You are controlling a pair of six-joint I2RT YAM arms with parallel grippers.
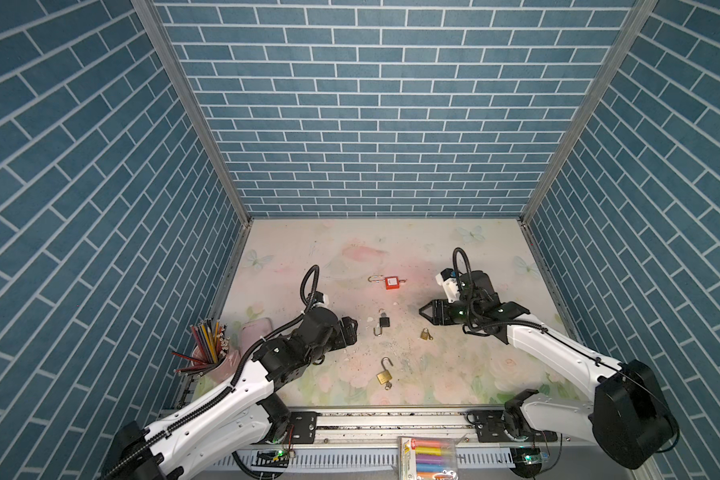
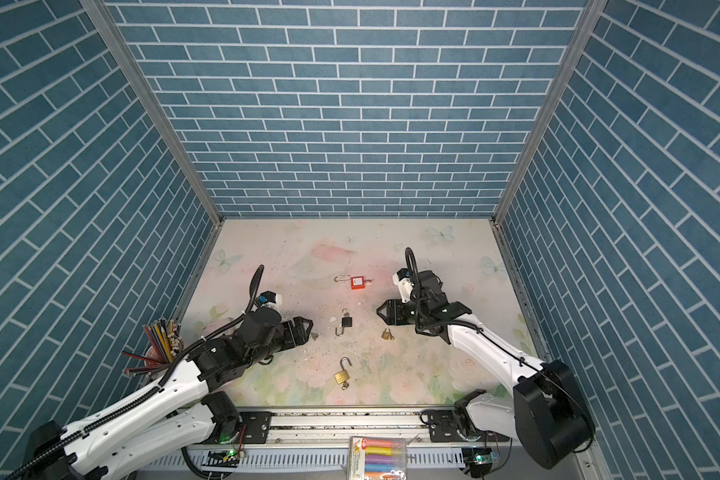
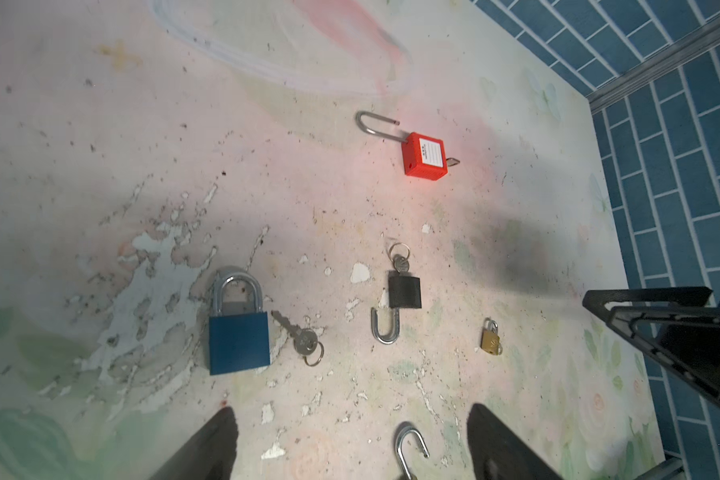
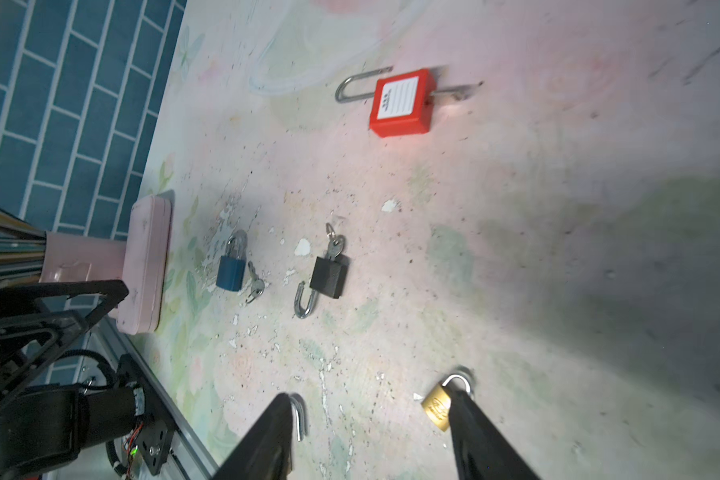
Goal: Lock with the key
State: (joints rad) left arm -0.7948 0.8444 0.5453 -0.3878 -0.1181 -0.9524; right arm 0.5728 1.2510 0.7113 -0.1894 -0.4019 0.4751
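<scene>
Between left claw (image 1: 353,330) and right claw (image 1: 425,311), both spread apart, empty: black padlock (image 1: 384,321), shackle (image 1: 378,331) open, key (image 3: 400,264) inserted, on desk (image 1: 474,257).

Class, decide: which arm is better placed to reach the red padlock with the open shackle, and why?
Probably right. In both top views the right gripper sits nearer the red padlock than the left gripper does, and its jaws are open and empty.
</scene>
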